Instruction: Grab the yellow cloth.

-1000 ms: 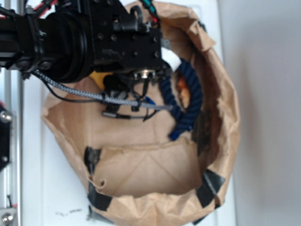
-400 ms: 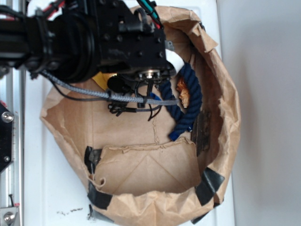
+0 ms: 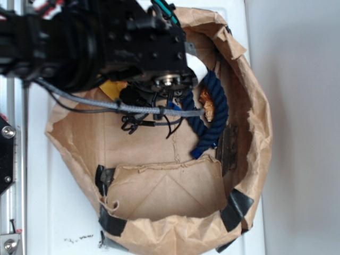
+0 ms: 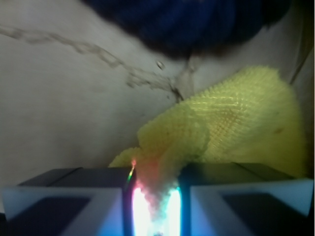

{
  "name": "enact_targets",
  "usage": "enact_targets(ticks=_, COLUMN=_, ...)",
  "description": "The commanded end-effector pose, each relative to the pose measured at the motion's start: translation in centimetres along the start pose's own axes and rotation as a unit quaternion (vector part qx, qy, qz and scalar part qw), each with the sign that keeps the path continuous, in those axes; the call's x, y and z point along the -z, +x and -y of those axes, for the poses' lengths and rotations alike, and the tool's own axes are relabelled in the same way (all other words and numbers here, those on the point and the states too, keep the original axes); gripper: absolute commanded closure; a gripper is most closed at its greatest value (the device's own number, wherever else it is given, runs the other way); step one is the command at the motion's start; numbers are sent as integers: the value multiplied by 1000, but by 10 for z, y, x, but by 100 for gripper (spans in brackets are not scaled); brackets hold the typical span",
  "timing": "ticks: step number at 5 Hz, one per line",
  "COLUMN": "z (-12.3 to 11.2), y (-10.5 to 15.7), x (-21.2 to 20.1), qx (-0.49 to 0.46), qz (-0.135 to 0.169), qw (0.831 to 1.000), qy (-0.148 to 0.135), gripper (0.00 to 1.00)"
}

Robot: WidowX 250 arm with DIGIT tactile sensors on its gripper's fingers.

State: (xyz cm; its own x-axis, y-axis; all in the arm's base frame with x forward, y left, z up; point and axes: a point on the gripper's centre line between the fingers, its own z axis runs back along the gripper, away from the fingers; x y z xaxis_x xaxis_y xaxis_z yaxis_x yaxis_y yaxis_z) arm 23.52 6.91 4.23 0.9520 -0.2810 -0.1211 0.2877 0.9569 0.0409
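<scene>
The yellow cloth (image 4: 236,123) lies bunched on the floor of the brown paper bag (image 3: 159,196). One raised fold of it runs down between my fingers. My gripper (image 4: 155,179) is shut on that fold, with the jaws close together and terry fabric filling the gap. In the exterior view the black arm (image 3: 133,48) covers the gripper, and only a small corner of the yellow cloth (image 3: 113,88) peeks out beneath it. The navy rope (image 4: 197,19) lies just beyond the cloth.
The navy rope (image 3: 215,111) curves along the bag's right side around a small orange-brown object (image 3: 206,103). The bag's crumpled walls (image 3: 255,133) rise around the arm. Cables (image 3: 149,114) hang below the wrist. Black tape patches (image 3: 236,210) mark the near rim.
The arm has shifted slightly toward the top of the picture. The bag wall and rope resettled a little after the earliest frame. The yellow corner stays in place.
</scene>
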Motion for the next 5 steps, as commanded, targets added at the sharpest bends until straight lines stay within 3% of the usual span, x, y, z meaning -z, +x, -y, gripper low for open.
enact_targets(ticks=1, z=26, y=-12, x=-102, qx=13, qz=75, qw=995, qy=-59, gripper=100)
enact_targets(ticks=3, z=51, y=8, x=-143, qx=32, qz=58, qw=996, qy=-63, gripper=100)
enact_targets(ticks=4, z=52, y=10, x=-149, qx=33, qz=63, qw=995, qy=-69, gripper=100)
enact_targets(ticks=5, z=55, y=14, x=-148, qx=24, qz=83, qw=995, qy=-56, gripper=100)
